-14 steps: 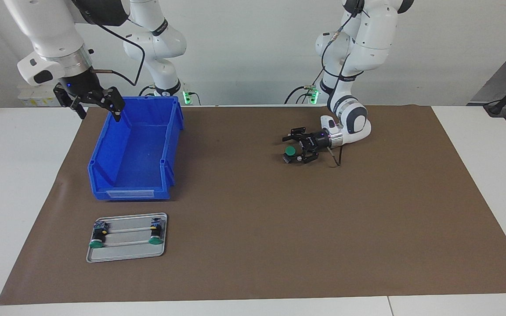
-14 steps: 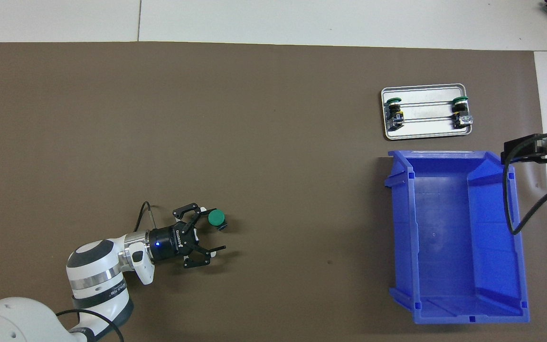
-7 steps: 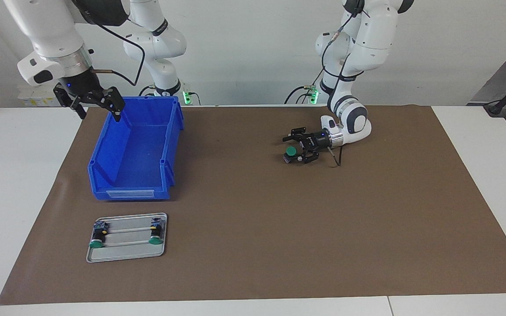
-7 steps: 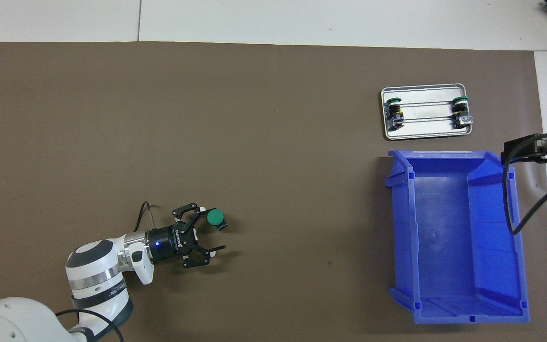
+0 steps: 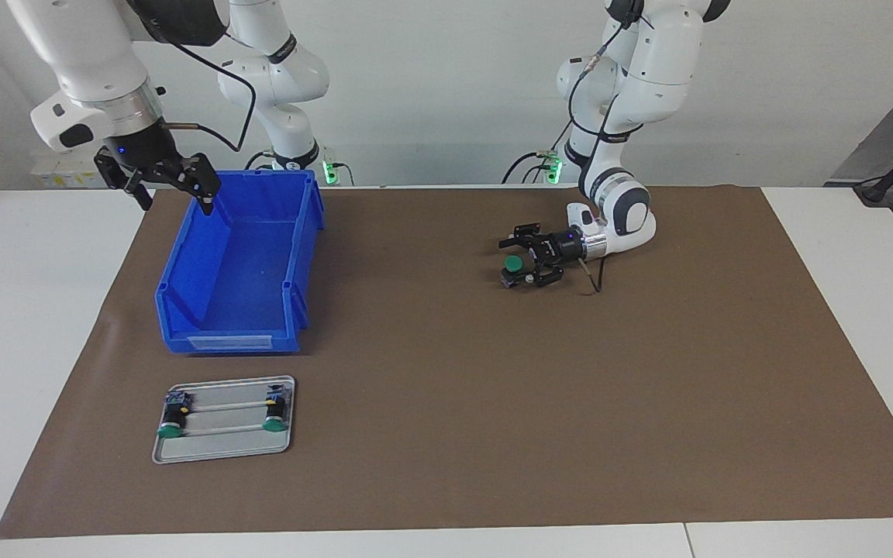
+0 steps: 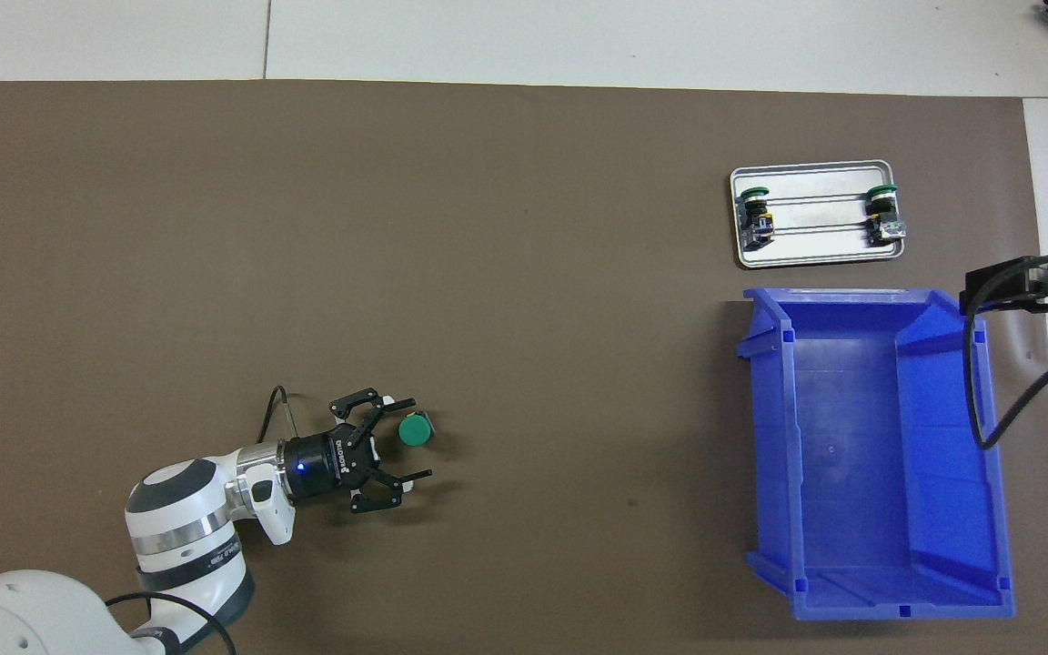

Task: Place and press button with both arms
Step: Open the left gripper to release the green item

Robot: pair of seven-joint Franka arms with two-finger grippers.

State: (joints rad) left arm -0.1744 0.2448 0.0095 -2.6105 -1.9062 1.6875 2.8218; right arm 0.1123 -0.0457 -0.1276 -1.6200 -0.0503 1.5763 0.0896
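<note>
A button (image 5: 513, 266) (image 6: 414, 430) with a green cap stands cap-up on the brown mat, toward the left arm's end of the table. My left gripper (image 5: 512, 265) (image 6: 421, 437) lies low and level over the mat, open, with one finger on each side of the button. A gap shows between the button and each finger in the overhead view. My right gripper (image 5: 175, 203) hangs open and empty above the corner of the blue bin (image 5: 225, 341) (image 6: 870, 600) nearest the tray, and waits there.
A flat grey tray (image 5: 222, 457) (image 6: 815, 259) holds two more green-capped buttons (image 5: 171, 425) (image 5: 274, 418). It lies on the mat just farther from the robots than the bin. White table borders the mat on all sides but the robots' side.
The button has shifted from against one finger of the left gripper to just clear of it and now stands more upright. The right arm has not moved.
</note>
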